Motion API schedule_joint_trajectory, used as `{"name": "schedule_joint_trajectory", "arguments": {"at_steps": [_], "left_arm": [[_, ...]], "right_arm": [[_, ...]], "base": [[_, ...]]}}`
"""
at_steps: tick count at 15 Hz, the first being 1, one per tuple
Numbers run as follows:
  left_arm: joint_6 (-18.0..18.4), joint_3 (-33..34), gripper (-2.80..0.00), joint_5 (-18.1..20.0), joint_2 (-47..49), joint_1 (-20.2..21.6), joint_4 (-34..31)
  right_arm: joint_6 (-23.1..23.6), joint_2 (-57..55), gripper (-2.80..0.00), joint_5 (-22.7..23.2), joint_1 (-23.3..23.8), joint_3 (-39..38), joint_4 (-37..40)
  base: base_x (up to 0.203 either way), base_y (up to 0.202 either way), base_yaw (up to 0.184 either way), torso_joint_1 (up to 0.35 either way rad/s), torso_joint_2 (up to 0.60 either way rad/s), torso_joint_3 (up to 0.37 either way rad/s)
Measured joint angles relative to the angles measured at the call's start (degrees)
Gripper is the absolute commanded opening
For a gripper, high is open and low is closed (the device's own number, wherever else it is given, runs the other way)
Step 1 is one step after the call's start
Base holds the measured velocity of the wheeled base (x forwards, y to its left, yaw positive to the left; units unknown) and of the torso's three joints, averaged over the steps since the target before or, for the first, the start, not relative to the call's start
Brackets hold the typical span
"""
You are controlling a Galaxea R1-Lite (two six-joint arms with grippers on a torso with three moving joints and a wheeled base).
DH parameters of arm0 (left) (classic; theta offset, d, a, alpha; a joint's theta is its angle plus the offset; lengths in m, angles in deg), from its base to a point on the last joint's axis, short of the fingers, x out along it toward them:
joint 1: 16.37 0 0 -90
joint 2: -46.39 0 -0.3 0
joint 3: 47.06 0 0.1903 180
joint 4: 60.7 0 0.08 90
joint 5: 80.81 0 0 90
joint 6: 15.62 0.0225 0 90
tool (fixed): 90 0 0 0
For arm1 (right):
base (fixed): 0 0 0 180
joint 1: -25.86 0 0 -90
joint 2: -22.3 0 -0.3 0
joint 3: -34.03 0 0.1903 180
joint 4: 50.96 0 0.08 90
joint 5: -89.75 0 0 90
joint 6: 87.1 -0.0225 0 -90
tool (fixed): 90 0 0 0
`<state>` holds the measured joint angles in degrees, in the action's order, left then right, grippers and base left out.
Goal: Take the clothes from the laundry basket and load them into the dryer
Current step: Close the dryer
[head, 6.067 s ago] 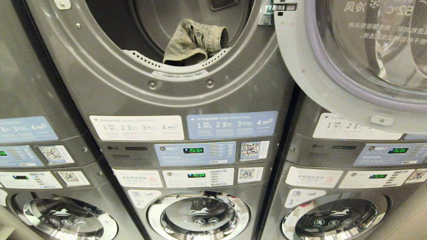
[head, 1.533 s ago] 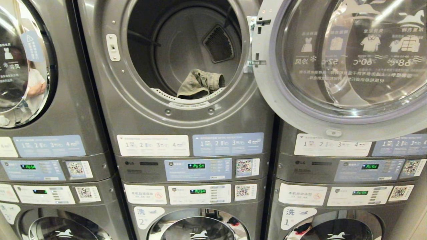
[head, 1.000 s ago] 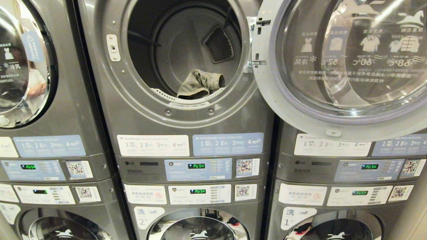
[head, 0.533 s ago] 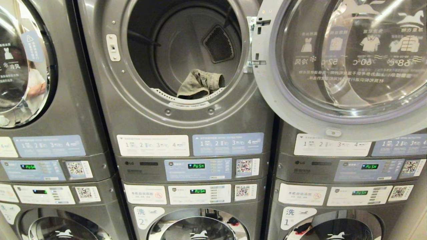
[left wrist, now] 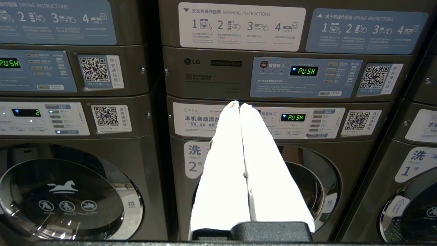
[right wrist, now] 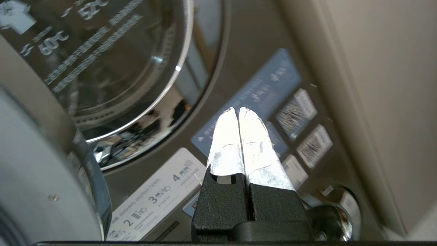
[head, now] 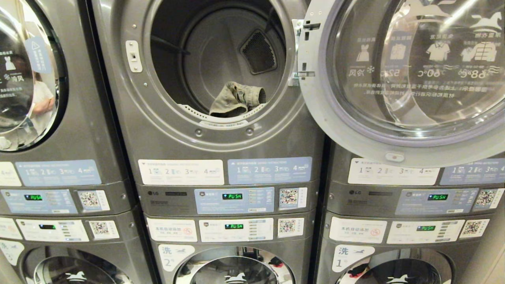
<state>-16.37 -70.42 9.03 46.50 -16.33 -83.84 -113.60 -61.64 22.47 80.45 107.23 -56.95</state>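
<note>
The dryer [head: 221, 134] stands in the middle of the head view with its round door [head: 398, 146] swung open to the right. An olive-green garment [head: 236, 99] lies crumpled at the front lip of the drum. The laundry basket is out of view. Neither arm shows in the head view. My left gripper [left wrist: 236, 103] is shut and empty, pointing at the control panels [left wrist: 305, 77] below the dryer. My right gripper [right wrist: 236, 110] is shut and empty, tilted under the open door's glass [right wrist: 95, 68], facing the panels of the machine to the right.
Identical grey machines stand left [head: 51, 118] and right [head: 414, 197], with washers [head: 234, 268] stacked beneath. A beige wall [right wrist: 382, 85] runs close along the right side. A person is reflected in the left machine's door [head: 27, 79].
In the head view nothing has moved over the last second and a half. Since six seconds ago the camera has pulled back and up, so more of the drum and door shows.
</note>
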Motion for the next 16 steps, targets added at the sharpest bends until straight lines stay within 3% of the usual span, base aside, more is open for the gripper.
{"name": "schedule_joint_trajectory", "arguments": {"at_steps": [3, 5, 12, 16], "left_arm": [[0.0, 0.0, -2.8, 0.0, 0.0, 0.0, 0.0], [0.0, 0.0, -2.8, 0.0, 0.0, 0.0, 0.0], [0.0, 0.0, -2.8, 0.0, 0.0, 0.0, 0.0], [0.0, 0.0, -2.8, 0.0, 0.0, 0.0, 0.0]], "right_arm": [[2.2, -4.4, -2.8, 10.6, -0.5, 0.6, -5.4], [4.4, -5.6, -2.8, 14.6, -1.2, -0.3, -6.6], [4.5, -5.4, -2.8, 14.8, -8.8, -1.3, -6.7], [4.2, -2.4, -2.8, 16.6, -10.3, -4.8, -6.7]], "base": [[0.0, 0.0, 0.0, 0.0, 0.0, 0.0], [0.0, 0.0, 0.0, 0.0, 0.0, 0.0], [0.0, 0.0, 0.0, 0.0, 0.0, 0.0], [0.0, 0.0, 0.0, 0.0, 0.0, 0.0]]}}
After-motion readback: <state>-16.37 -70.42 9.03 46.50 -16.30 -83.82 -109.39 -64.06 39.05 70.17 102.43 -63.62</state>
